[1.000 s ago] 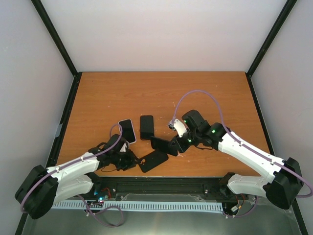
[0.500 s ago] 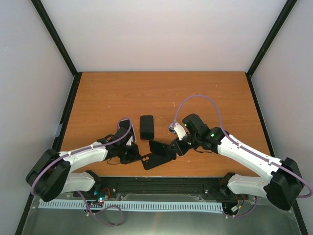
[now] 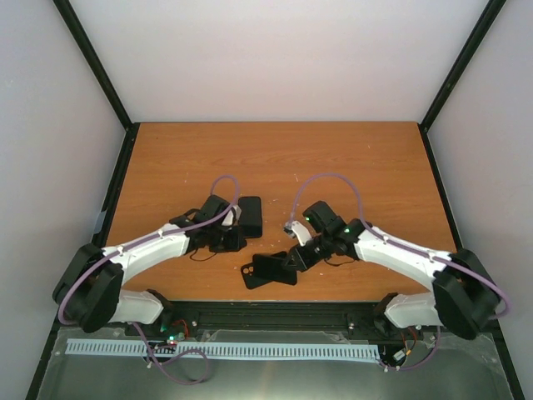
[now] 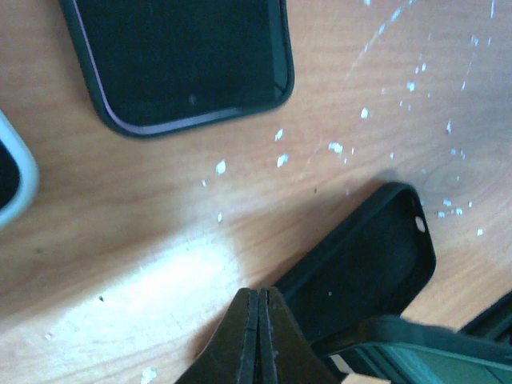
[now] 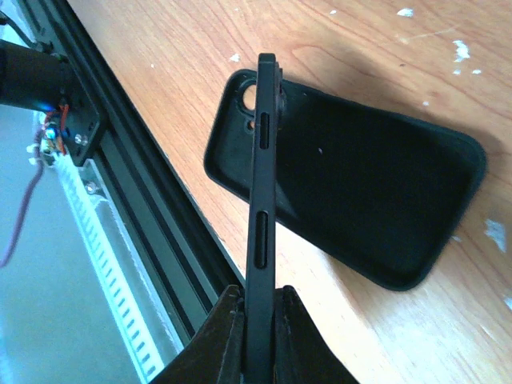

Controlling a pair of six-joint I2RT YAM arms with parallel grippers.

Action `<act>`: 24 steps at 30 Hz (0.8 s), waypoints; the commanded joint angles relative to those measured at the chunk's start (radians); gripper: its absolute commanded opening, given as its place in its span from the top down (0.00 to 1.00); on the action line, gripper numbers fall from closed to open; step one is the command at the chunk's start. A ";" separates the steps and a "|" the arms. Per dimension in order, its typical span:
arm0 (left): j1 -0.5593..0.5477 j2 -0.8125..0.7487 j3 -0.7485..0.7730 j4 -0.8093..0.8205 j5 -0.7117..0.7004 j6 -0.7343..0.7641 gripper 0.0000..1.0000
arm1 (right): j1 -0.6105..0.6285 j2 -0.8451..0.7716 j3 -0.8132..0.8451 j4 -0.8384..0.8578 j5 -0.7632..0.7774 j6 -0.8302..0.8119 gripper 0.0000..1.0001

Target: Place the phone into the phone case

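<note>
Phone (image 5: 262,200) over phone case (image 5: 376,192)
Wrist views are showing us right gripper (image 5: 258,310) clamping it, left gripper (image 4: 258,302) pinched together.

Top view evenly lit, soft overhead light, we see only faint shadows, left wrist pic w/ bright glare patch on table (image 4: 184,272), right wrist: phone (image 5: 260,200) edge sharp, bg bottom-left washed out.

We see a wooden table (image 4: 160,240) with a smooth, faintly shiny varnish, flecked with white chips ahead of the left fingers (image 4: 236,336). Just right of them the phone case (image 4: 360,264) looks matt black and rubbery. Between the right fingers (image 5: 220,344) the phone (image 5: 262,200) shows a smooth, satin dark edge.
</note>
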 commanded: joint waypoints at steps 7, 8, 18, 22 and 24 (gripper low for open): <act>0.102 -0.154 -0.084 -0.024 0.130 -0.166 0.65 | -0.018 0.316 0.150 0.012 -0.160 -0.043 0.97; 0.102 -0.168 -0.103 -0.019 0.148 -0.178 0.64 | -0.018 0.330 0.152 0.021 -0.163 -0.034 0.97; 0.102 -0.264 -0.199 0.021 0.188 -0.252 0.62 | -0.018 0.296 0.083 0.313 -0.003 0.187 0.97; 0.102 -0.255 -0.202 0.040 0.178 -0.253 0.63 | -0.018 0.238 0.003 0.501 0.034 0.285 0.97; 0.102 -0.248 -0.210 0.050 0.168 -0.255 0.63 | -0.018 0.207 -0.031 0.543 0.071 0.327 0.97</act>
